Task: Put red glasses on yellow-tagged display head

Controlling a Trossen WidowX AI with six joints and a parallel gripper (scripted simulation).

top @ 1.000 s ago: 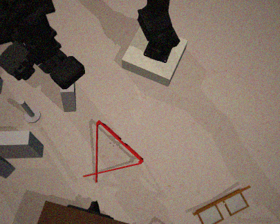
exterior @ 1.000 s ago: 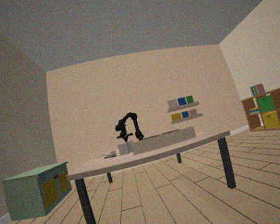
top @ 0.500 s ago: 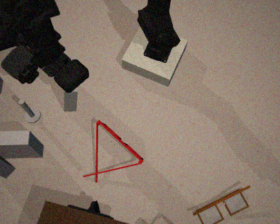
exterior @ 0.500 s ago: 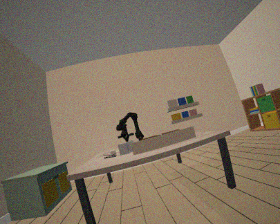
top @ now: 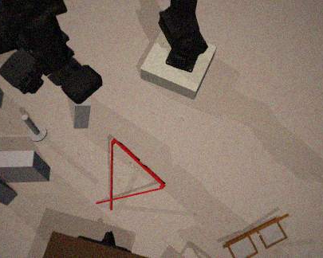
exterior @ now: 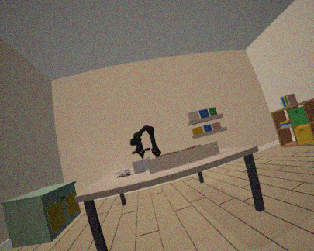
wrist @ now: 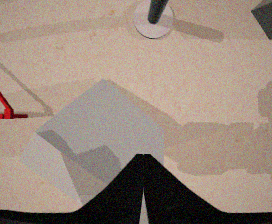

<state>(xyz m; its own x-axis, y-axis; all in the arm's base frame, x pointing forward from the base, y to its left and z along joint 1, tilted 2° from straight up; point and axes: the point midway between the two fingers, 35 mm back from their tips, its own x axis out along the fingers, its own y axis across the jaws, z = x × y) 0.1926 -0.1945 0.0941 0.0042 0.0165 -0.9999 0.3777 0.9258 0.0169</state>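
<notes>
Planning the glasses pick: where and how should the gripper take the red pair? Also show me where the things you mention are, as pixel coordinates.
I'd grip the red glasses (top: 139, 162) (wrist: 8, 114) at the middle of the front bar, coming from above, the closed gripper (wrist: 143, 160) opened first, fingers either side of the bar. The temples are thin and cross at their far ends, so the bar looks the steadier hold and leaves them free for the ears.
</notes>
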